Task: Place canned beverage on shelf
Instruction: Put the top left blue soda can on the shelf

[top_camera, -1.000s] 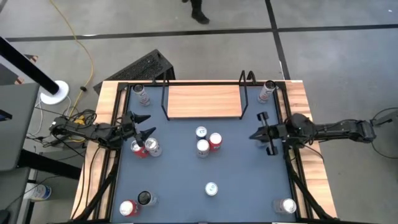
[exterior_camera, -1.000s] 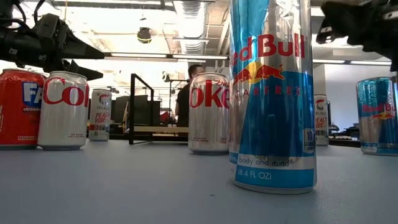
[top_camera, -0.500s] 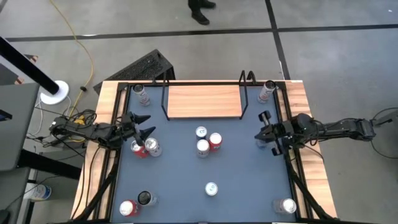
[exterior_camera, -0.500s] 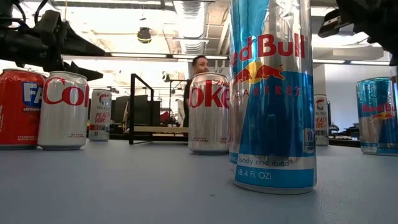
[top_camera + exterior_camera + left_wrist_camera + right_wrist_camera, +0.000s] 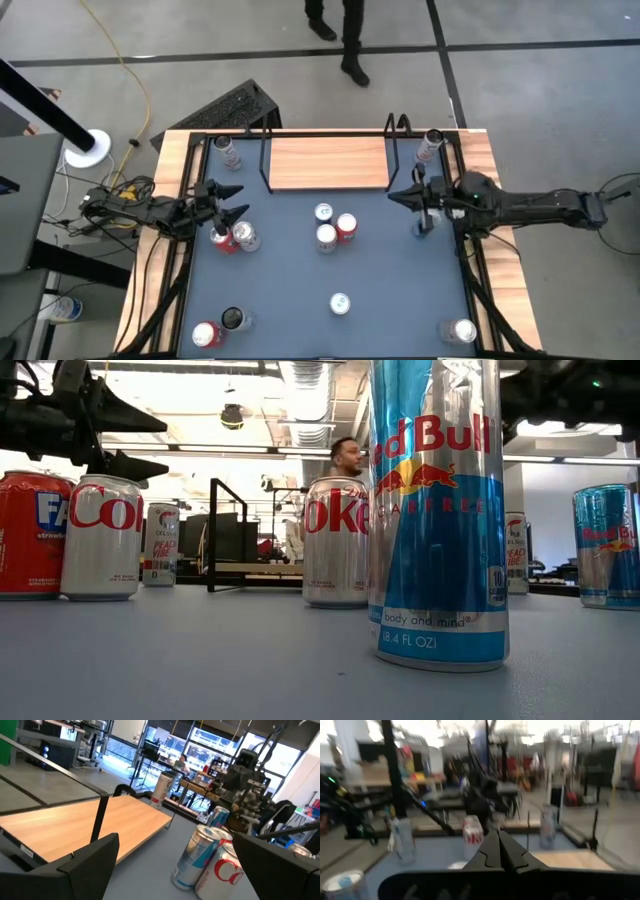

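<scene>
The room beyond the table is a workshop with a grey concrete floor point(image 5: 540, 110) crossed by dark lines, bright ceiling lights and benches crowded with equipment. A person point(image 5: 345, 35) walks along the far side of the table, seen from above only as legs and shoes, and shows in the low view behind the cans. A yellow cable point(image 5: 125, 70) trails over the floor on the left, near a black keyboard-like object point(image 5: 232, 108) lying at the table's far left corner.

The table point(image 5: 290, 280) has a dark-blue top edged by light wood strips. At its far edge, in the middle, stands the shelf point(image 5: 328, 162), a light-wood board with black wire side frames; nothing rests on it.

The left arm reaches in from the left edge, and the left gripper point(image 5: 230, 200) hovers with its fingers spread wide apart, holding nothing, just beside a pair of cans point(image 5: 234, 237), one red and one silver. The right arm comes in from the right edge; the right gripper point(image 5: 405, 196) has its fingers pressed together with nothing between them and sits just off the shelf's right frame, near a blue can point(image 5: 421, 222).

Three cans point(image 5: 334, 227) cluster at the middle of the top, just in front of the shelf. A blue and silver can point(image 5: 435, 510) stands alone nearer the front. One can stands in each far corner beside the shelf point(image 5: 229, 151) point(image 5: 430, 146), and a few more sit in the front corners.
</scene>
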